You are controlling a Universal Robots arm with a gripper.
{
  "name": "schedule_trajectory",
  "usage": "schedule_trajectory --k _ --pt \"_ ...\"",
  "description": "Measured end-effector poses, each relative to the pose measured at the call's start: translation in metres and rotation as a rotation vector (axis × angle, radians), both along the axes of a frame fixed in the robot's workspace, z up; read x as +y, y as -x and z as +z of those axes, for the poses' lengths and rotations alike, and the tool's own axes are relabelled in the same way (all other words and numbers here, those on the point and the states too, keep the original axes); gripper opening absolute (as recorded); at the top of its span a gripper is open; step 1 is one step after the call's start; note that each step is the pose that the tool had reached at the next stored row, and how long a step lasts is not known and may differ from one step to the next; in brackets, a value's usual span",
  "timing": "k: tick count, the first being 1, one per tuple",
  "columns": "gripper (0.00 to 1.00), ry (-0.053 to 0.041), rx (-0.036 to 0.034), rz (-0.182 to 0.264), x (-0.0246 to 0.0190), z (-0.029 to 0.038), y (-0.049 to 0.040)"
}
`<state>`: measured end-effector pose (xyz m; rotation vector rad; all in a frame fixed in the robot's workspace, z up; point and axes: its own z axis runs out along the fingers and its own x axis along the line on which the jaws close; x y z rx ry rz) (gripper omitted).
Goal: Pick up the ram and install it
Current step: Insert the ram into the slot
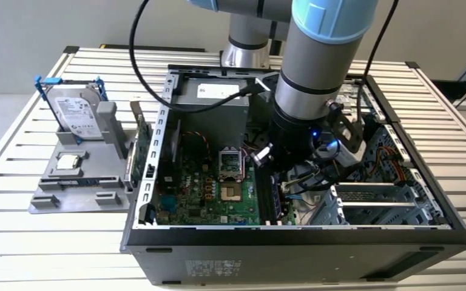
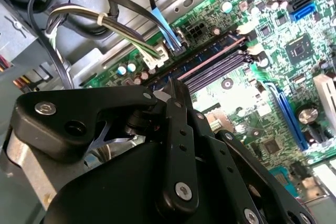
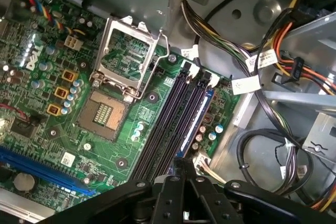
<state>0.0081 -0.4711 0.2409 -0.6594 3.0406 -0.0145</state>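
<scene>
The black gripper (image 2: 176,90) hung over the green motherboard (image 2: 273,40), its tip just above the dark memory slots (image 2: 215,69).

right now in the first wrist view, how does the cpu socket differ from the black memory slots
The cpu socket is squarish; the memory slots are long and narrow, lying side by side. The socket has a silver metal frame swung up and open; the slots are dark plastic with white latches at one end. Both sit on the green motherboard.
</scene>
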Motion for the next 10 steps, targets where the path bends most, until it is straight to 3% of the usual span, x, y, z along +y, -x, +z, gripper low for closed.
schedule_trajectory --k 10 --pt "0.00 0.0000 0.0000 0.096 0.0000 -0.0001 0.0000"
